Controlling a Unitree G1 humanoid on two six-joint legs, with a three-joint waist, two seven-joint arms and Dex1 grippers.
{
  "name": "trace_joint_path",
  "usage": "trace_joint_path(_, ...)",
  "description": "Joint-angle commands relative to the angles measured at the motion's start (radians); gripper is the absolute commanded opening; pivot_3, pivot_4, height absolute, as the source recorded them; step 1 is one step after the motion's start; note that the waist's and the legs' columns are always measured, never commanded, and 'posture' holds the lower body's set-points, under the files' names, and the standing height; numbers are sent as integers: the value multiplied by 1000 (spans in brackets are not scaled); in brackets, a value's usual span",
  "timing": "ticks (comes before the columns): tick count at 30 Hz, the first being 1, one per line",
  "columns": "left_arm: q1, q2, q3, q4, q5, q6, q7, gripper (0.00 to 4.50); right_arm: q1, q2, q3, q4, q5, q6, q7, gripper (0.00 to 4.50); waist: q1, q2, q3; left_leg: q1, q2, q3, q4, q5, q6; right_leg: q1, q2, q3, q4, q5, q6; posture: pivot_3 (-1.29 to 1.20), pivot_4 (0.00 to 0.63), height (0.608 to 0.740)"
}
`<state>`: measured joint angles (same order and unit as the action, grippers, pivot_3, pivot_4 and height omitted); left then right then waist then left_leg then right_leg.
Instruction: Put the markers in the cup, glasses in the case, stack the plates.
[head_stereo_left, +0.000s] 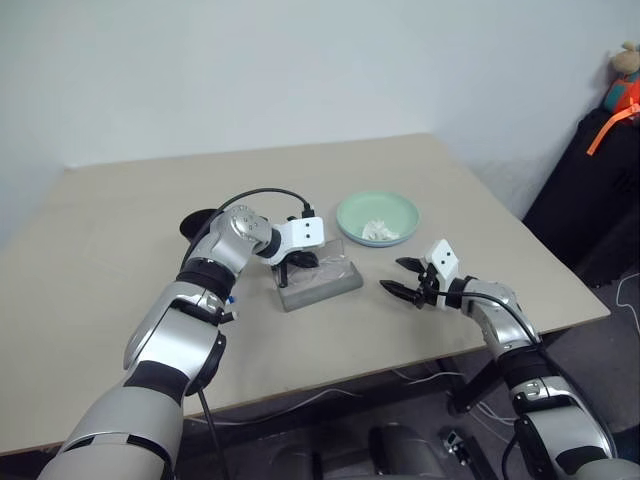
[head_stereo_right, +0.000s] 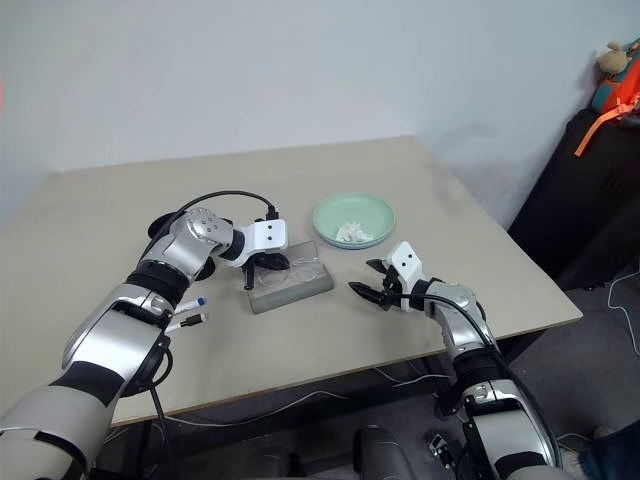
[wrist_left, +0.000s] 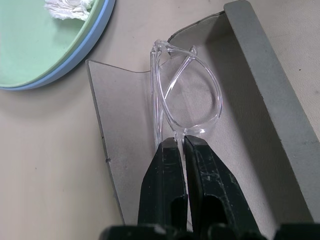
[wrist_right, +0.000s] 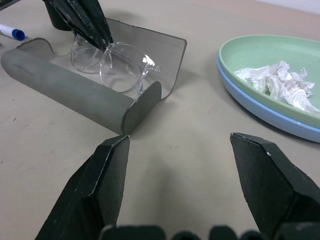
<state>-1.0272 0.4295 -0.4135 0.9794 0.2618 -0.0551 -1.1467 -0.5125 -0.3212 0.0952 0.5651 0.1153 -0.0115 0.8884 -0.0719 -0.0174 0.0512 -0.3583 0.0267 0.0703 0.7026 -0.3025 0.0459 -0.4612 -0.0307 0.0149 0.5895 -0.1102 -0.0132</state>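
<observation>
Glasses (wrist_left: 187, 97) were found inside the open case (wrist_right: 75, 95), pinched by the left gripper (wrist_left: 181, 150); right gripper (wrist_right: 180, 165) was spread at four o'clock.

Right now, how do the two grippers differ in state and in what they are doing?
The left gripper is shut on the glasses, pinching the clear frame; the right gripper is open and holds nothing. The left gripper reaches down into the open case; the right gripper hovers over bare table beside the case, near the stacked plates. Both have two black fingers.
</observation>
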Motion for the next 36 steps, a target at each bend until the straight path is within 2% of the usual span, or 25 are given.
trace_joint_path(1,-7,-8,27,-52,-38,64,-82,19,-9,0,-8,-41,9,-13,-4,3485,0,0,0,0,0,0,0,0,0,0,0,0,0,0,0,0,0,720)
trace_joint_path(19,69,7,36,-201,-61,194,-165,19,-24,8,-1,-26,5,-19,2,3485,-1,0,0,0,0,0,0,0,0,0,0,0,0,0,0,0,0,720)
trace_joint_path(30,72,7,38,-210,-59,201,-167,19,-24,8,-1,-26,5,-19,2,3485,-1,0,0,0,0,0,0,0,0,0,0,0,0,0,0,0,0,720)
trace_joint_path(36,6,0,68,-144,-61,159,-108,19,-29,11,2,-19,3,-22,2,3485,-1,0,0,0,0,0,0,0,0,0,0,0,0,0,0,0,0,720)
